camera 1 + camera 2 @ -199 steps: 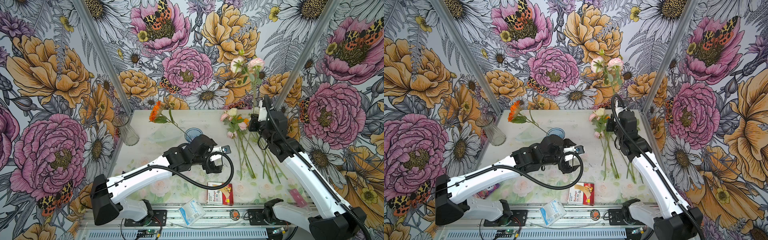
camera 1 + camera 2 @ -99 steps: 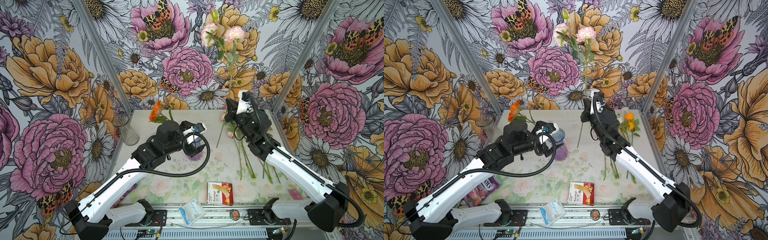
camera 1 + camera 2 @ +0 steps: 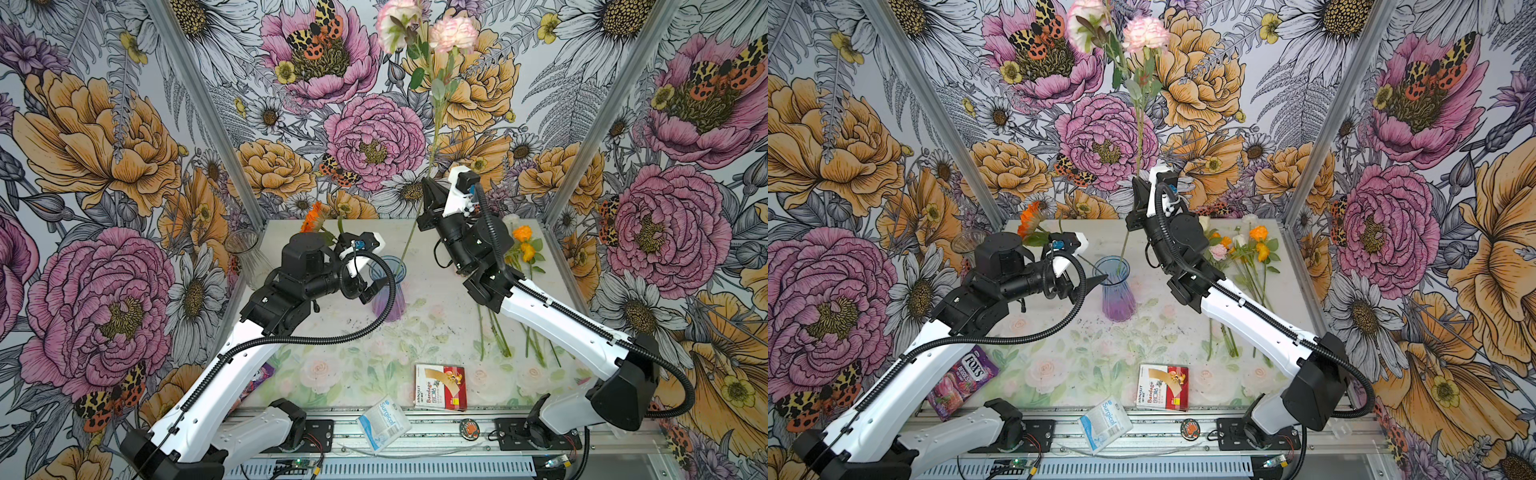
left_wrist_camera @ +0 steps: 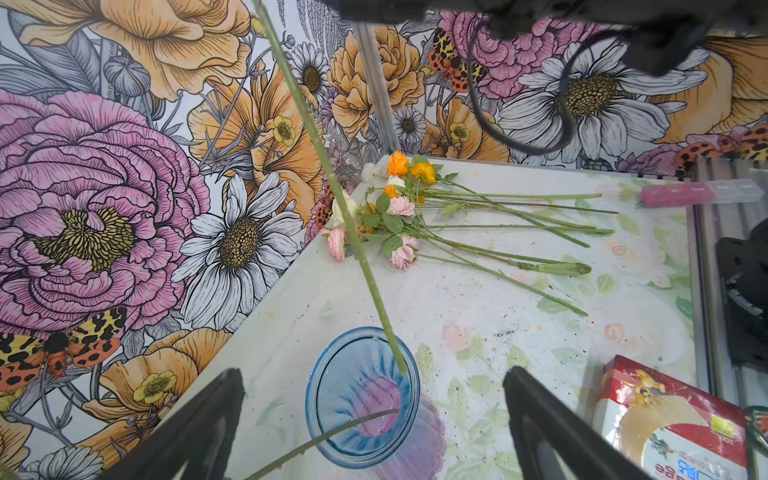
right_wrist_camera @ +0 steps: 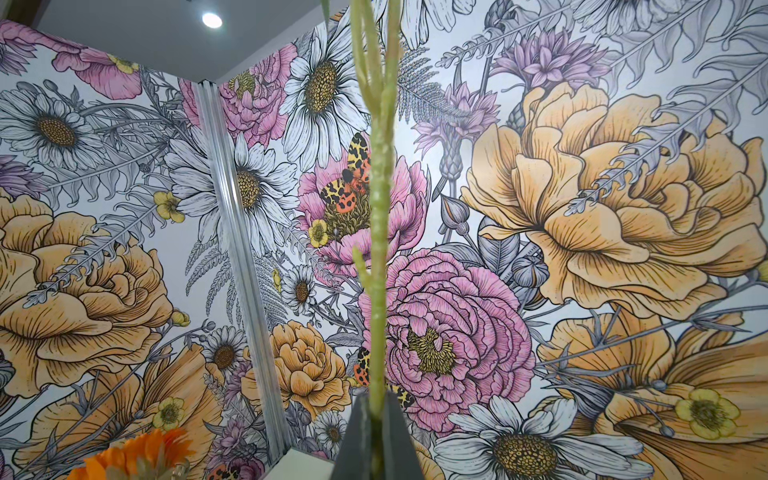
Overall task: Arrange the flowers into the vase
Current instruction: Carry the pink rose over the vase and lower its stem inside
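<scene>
Flowers [image 4: 399, 216]: 1 in vase [image 3: 1119, 299], our R gripper [image 3: 432, 195] clamps pink stem [image 4: 376, 299], tip in. L gripper [image 4: 372, 376] agape; rest beside R.

Open tabletop [image 3: 1154, 286] between blue vase [image 3: 1117, 291] and loose flowers [image 3: 1246, 257]; slanted stem [image 3: 1124, 249] across the vase mouth.

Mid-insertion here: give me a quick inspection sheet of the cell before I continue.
Surface: printed tabletop, dark specks scattered.
Job's things: blue vase upright mid-table; pink flower held, stem tip inside the vase mouth; second stem leans in it; loose flowers piled at right rear.
Clutter: clear vase, bandage box, candy bag, surgical pack.
Grippers: right gripper shut on the flower's stem; left gripper open, facing the vase.
Cables: left arm's hose loops close to the vase.
Surroundings: floral walls, metal posts.
</scene>
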`<state>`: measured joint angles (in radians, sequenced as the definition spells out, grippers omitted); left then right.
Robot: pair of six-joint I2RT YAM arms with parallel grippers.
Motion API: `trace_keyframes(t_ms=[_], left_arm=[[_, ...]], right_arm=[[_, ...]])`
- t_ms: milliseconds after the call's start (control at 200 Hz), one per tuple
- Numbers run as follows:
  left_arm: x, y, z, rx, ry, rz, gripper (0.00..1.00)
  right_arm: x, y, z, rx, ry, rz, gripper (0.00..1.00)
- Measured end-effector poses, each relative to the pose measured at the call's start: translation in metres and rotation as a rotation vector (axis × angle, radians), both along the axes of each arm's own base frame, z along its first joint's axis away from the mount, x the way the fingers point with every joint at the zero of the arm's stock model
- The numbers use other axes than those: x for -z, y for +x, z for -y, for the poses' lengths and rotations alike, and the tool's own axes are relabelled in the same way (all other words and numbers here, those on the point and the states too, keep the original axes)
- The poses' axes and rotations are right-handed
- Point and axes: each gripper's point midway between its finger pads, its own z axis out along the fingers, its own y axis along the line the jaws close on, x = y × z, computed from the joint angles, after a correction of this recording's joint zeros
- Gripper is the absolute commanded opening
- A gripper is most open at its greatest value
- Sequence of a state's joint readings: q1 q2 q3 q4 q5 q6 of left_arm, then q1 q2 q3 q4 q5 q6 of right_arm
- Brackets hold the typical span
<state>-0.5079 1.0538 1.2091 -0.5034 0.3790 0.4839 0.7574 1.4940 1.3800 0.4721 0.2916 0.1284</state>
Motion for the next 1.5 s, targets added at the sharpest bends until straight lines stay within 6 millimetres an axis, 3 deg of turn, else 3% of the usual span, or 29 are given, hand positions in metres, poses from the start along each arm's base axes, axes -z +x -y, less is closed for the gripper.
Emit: trace_keyframes(t_ms=[225,561,996,1211,1501], left_arm=[[0.001,0.0,-0.003,0.004,0.005,0.007,0.99],[0.0,0.001,-0.003,0.004,0.004,0.014,0.99],[0.005,0.003,-0.002,0.005,0.013,0.007,0.99],[0.005,0.003,-0.002,0.005,0.013,0.007,0.99],[0.005,0.003,-0.002,0.005,0.013,0.007,0.99]], right_arm=[[0.038,0.006,-0.014,0.005,-0.008,-0.029,0.0],[0.088,0.016,-0.019,0.026,-0.025,-0.069,0.0],[0.161,0.003,-0.058,-0.039,-0.103,-0.137,0.0],[0.168,-0.006,-0.068,-0.057,-0.111,-0.145,0.0],[0.185,-0.01,-0.066,-0.043,-0.129,-0.168,0.05]])
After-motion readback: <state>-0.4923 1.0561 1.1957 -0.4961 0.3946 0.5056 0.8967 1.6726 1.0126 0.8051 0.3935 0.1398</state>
